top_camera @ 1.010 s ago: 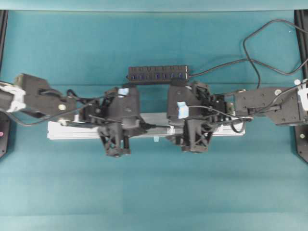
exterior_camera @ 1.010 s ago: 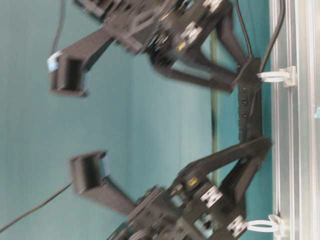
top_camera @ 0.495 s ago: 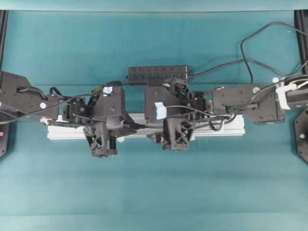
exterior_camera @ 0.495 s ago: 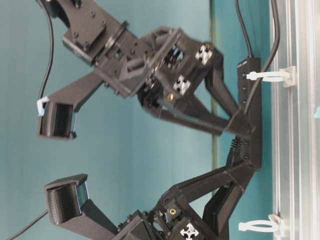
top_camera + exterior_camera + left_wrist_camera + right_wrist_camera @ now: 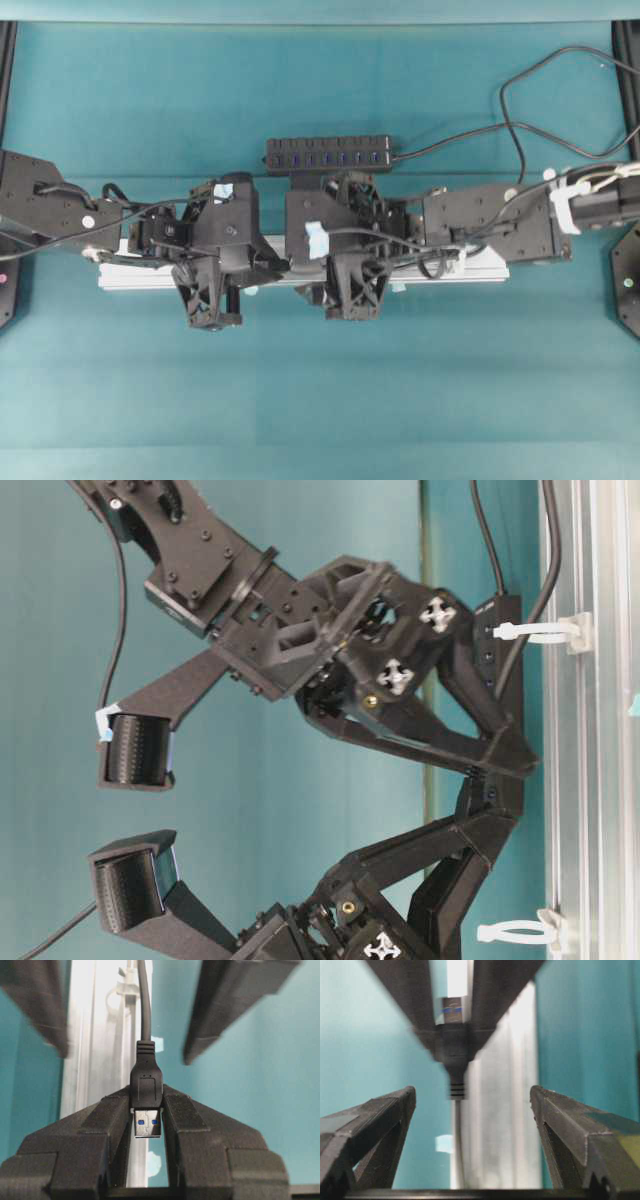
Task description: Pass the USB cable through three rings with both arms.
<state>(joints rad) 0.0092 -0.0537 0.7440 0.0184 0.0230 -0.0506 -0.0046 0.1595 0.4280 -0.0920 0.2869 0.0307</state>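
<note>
My left gripper (image 5: 147,1098) is shut on the USB cable (image 5: 146,1082), pinching its black plug with the metal tip pointing back at the camera. The cord runs away along the silver rail, past a white ring (image 5: 119,996). My right gripper (image 5: 472,1093) stands open facing it; the USB cable (image 5: 453,1047) hangs between its spread fingers, touching neither. Two rings (image 5: 535,632) (image 5: 515,932) stand on the rail in the table-level view. In the overhead view both grippers meet over the rail's middle and hide the cable and rings there.
The long aluminium rail (image 5: 120,276) lies across the teal table. A black multi-port hub (image 5: 328,153) sits just behind the arms, its cord (image 5: 520,110) looping to the back right. A pale blue tape tab (image 5: 445,1143) is stuck beside the rail.
Both arms shifted left along the rail; the right arm kept closing in on the left gripper. The right jaws narrowed a little but stay open. The left grip is unchanged.
</note>
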